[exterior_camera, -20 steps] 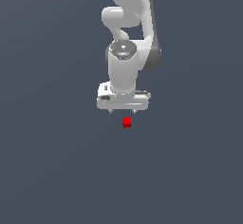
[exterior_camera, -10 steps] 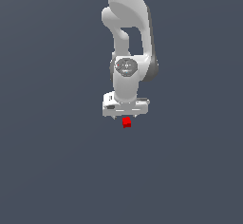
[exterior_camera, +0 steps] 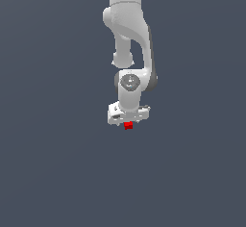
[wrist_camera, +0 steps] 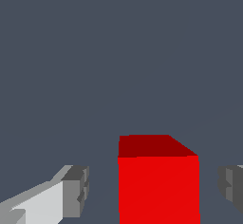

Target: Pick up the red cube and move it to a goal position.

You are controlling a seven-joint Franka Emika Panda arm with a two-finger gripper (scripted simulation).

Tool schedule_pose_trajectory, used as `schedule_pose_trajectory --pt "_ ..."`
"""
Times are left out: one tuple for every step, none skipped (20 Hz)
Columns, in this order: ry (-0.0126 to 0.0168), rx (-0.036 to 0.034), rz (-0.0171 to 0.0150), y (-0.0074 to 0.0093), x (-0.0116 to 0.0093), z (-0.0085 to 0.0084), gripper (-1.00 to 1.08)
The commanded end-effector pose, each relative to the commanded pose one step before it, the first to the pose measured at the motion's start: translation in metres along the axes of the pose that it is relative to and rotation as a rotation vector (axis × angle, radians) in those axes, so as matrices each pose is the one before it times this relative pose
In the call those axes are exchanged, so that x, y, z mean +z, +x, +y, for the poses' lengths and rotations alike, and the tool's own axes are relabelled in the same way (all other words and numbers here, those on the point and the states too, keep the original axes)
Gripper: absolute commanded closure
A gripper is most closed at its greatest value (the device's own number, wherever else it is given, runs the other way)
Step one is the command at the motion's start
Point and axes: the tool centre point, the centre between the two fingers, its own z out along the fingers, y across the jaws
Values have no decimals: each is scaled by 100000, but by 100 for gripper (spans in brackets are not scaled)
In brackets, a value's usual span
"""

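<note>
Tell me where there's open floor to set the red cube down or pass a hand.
Bare grey floor lies on every side of the arm. The only crowded spot is under the end effector, where the red cube sits between the open fingers, a gap on each side.

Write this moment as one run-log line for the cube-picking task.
phase: pre-grasp | gripper: open, fingers either side of red cube, gaps visible both sides | cube: not yet gripped | goal: not visible
</note>
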Motion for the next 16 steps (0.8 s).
schedule_pose_trajectory --pt "-53 -1343 203 -63 846 -116 -92" --pt "-23 -292 6 -11 202 -22 -92" --pt "-23 -194 2 -2 137 -11 -92" --pt "-15 -96 0 1 78 3 -92" --pt "0 0 0 -2 25 19 -92" --pt "0 0 0 0 0 0 108" --pt "0 0 0 0 0 0 108" --pt "0 0 0 0 0 0 108" --pt "0 0 0 0 0 0 108" --pt "0 0 0 0 0 0 108" --pt "0 0 0 0 0 0 108" --pt "0 0 0 0 0 0 108" --pt "0 0 0 0 0 0 108" --pt "0 0 0 0 0 0 108" --pt "0 0 0 0 0 0 108" --pt "0 0 0 -23 -56 -11 108"
